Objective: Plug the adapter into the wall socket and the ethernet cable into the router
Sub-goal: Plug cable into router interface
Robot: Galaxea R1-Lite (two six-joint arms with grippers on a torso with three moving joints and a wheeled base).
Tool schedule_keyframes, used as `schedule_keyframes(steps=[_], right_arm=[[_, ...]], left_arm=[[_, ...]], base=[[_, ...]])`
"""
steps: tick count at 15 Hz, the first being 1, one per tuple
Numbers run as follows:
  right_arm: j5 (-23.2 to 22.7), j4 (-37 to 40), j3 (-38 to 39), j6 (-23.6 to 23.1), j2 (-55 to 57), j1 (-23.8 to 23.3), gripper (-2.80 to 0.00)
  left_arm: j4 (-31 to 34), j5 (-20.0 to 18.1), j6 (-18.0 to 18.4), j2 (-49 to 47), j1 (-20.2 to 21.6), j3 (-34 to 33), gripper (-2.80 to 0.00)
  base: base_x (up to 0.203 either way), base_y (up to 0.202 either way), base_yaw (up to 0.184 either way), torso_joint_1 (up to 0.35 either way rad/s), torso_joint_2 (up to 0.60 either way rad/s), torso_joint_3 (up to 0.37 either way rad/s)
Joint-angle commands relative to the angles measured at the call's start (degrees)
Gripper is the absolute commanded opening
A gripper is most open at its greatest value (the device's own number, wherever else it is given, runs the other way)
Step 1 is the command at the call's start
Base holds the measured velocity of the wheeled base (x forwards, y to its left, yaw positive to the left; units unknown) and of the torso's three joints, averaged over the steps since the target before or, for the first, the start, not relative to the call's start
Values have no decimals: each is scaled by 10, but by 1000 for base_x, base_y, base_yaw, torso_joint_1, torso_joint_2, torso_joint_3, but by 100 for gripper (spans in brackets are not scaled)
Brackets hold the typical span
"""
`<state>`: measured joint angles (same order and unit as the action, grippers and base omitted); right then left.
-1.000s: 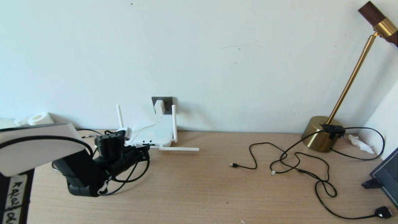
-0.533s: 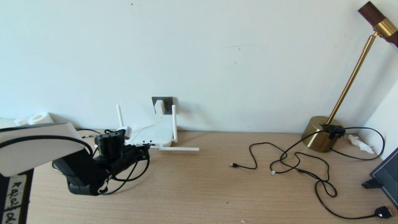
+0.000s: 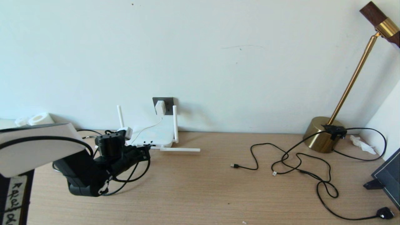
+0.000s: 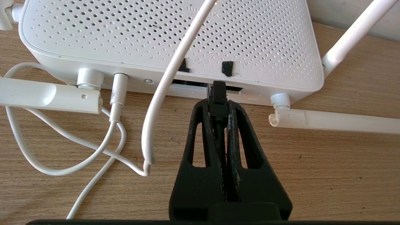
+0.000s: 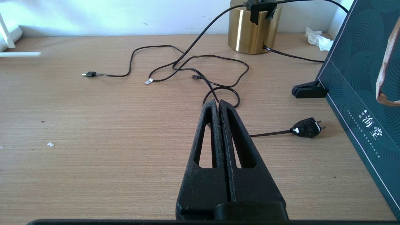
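Note:
The white adapter (image 3: 160, 107) sits plugged in the dark grey wall socket (image 3: 169, 102), its thin white cord (image 4: 168, 75) running down over the router. The white router (image 3: 153, 136) lies flat on the desk below the socket, two antennas upright and two lying flat. My left gripper (image 4: 218, 103) is shut on the black boot of the ethernet cable (image 4: 217, 95), and the plug tip is pushed against a dark port slot on the router's near edge (image 4: 203, 85). In the head view the left gripper (image 3: 146, 152) is right at that edge. My right gripper (image 5: 218, 103) is shut and empty over bare desk.
Thin black cables (image 3: 297, 162) with small plugs sprawl across the right half of the desk, ending in a black plug (image 3: 385, 213). A brass lamp base (image 3: 322, 134) stands at the back right, and a dark green bag (image 5: 362, 81) at the right edge.

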<state>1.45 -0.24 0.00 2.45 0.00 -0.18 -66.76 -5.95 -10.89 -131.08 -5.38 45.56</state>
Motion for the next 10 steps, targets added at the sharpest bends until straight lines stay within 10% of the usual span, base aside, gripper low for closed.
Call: schedule_keyframes(steps=[1, 10], right_arm=[[0, 0, 0, 0, 0, 0, -280], [0, 0, 0, 0, 0, 0, -280]], left_arm=[[-3, 0, -1, -3, 0, 0, -280], [-3, 1, -1, -5, 0, -11, -280]], base=[[0, 0, 0, 0, 0, 0], [0, 0, 0, 0, 0, 0]])
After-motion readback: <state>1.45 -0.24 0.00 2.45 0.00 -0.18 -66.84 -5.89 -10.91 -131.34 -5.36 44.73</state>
